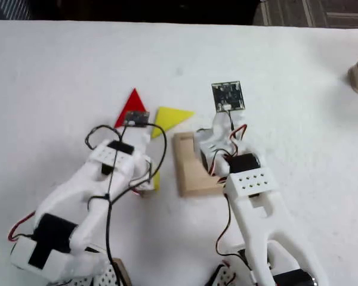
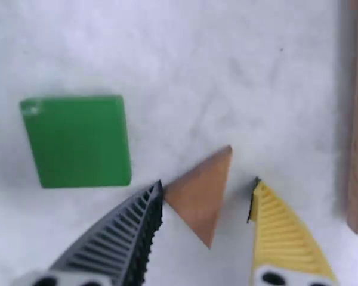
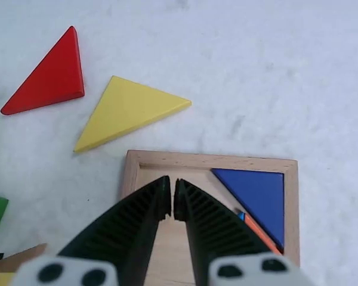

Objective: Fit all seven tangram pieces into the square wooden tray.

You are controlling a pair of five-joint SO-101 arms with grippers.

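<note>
Left gripper [image 2: 207,189]: mine, wide open, low over the white table [image 1: 286,89]. Black finger [image 2: 128,232] and yellow finger [image 2: 283,235] stand either side of a brown triangle [image 2: 200,196] that lies flat on the table. The black tip is at the triangle's edge and looks to be touching it; the yellow tip stands apart from it. Nothing is gripped.

Green square [image 2: 77,142] lies flat on the table near the brown triangle, on the black finger's side, not touching it. On the yellow finger's side runs one outer wall of the square wooden tray [image 3: 209,159].

Right gripper [image 3: 172,192]: also mine, fingers closed to a thin slit with nothing between them, hanging over the tray's bare floor near one corner.

Tray contents: a blue triangle [image 3: 256,193] lies flat in one corner, against two walls. An orange piece [image 3: 259,231] sits along its long edge, partly hidden behind my finger; I cannot tell its shape.

Outside the tray: a yellow triangle [image 3: 128,110] lies near the tray's far wall, not touching it. A red triangle [image 3: 51,74] lies beside the yellow one, with a gap between them.

High view: the tray sits between my two arms, the right wrist above it, the left arm beside it.
</note>
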